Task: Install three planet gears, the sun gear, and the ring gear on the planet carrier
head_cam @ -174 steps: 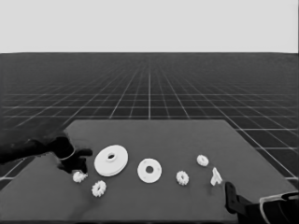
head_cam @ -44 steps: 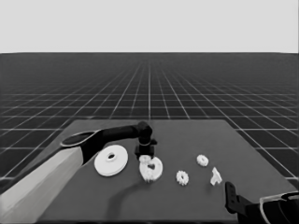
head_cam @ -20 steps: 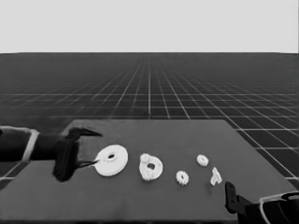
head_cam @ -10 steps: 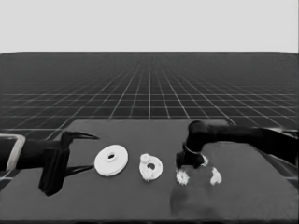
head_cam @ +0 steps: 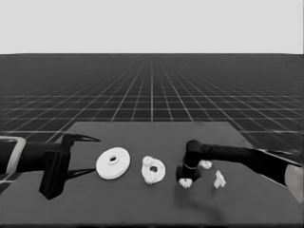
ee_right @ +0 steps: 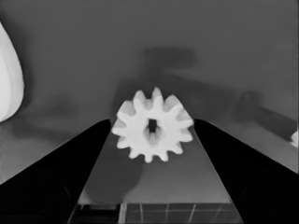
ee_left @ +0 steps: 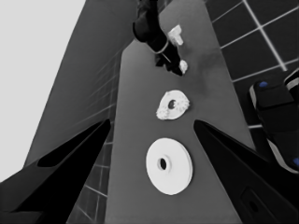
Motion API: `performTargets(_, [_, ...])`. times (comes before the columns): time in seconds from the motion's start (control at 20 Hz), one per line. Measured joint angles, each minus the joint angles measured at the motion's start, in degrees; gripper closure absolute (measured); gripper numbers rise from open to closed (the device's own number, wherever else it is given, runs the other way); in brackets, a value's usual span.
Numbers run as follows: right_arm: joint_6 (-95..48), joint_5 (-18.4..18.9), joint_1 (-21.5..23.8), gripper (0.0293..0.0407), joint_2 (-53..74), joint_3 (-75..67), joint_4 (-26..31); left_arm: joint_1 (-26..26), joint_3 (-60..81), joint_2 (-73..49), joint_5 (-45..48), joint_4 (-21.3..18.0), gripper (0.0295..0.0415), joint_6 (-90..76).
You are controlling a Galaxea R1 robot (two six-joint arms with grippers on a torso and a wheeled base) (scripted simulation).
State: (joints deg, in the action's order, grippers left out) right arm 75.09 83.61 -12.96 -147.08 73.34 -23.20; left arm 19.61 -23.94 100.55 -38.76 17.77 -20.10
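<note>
My right gripper (head_cam: pixel 185 179) reaches in from the right and stands open over a small toothed gear (head_cam: pixel 185 183) lying flat on the table. In the right wrist view this gear (ee_right: pixel 152 125) lies between the two fingertips (ee_right: pixel 105 128), close to each. The smaller round part (head_cam: pixel 154 170) sits mid-table and carries two gears (head_cam: pixel 149 161). To its left lies the larger round part (head_cam: pixel 113 163). A loose gear (head_cam: pixel 205 164) rests just behind the right arm. My left gripper (head_cam: pixel 96 155) waits open at the left end, holding nothing.
A thin white piece (head_cam: pixel 219 179) lies to the right of the right gripper. The left wrist view looks along the table over the larger round part (ee_left: pixel 168 165) and the smaller one (ee_left: pixel 173 105). Dark machinery (ee_left: pixel 275 121) shows past the table's edge.
The left arm has drawn back to the table's left end. The right arm has come in from the lower right corner and lowered its gripper around the gear.
</note>
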Motion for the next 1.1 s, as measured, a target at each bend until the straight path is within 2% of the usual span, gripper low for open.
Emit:
performTargets(0.2, [-0.20, -0.25, -0.36, 0.0315, -0.14, 0.44, -0.36, 0.00, 0.00, 0.00, 0.00, 0.00, 0.0326, 0.00])
performTargets(0.3, [-0.22, -0.26, -0.39, 0.0386, -0.15, 0.47, -0.39, 0.00, 0.00, 0.00, 0.00, 0.00, 0.0326, 0.00])
performTargets(0.7, [-0.23, -0.28, -0.38, 0.0388, -0.17, 0.48, -0.41, 0.00, 0.00, 0.00, 0.00, 0.00, 0.0326, 0.00])
performTargets(0.75, [2.02, 2.14, 3.70, 0.0387, 1.26, -3.88, 3.82, 0.00, 0.00, 0.00, 0.00, 0.00, 0.0326, 0.00])
performTargets(0.85, [3.59, 3.67, 9.32, 0.0387, 2.06, -6.66, 8.69, 0.00, 0.00, 0.00, 0.00, 0.00, 0.0326, 0.00])
performTargets(1.1, [3.98, 4.15, 12.01, 0.0387, 2.22, -7.29, 11.31, 0.00, 0.00, 0.00, 0.00, 0.00, 0.0326, 0.00])
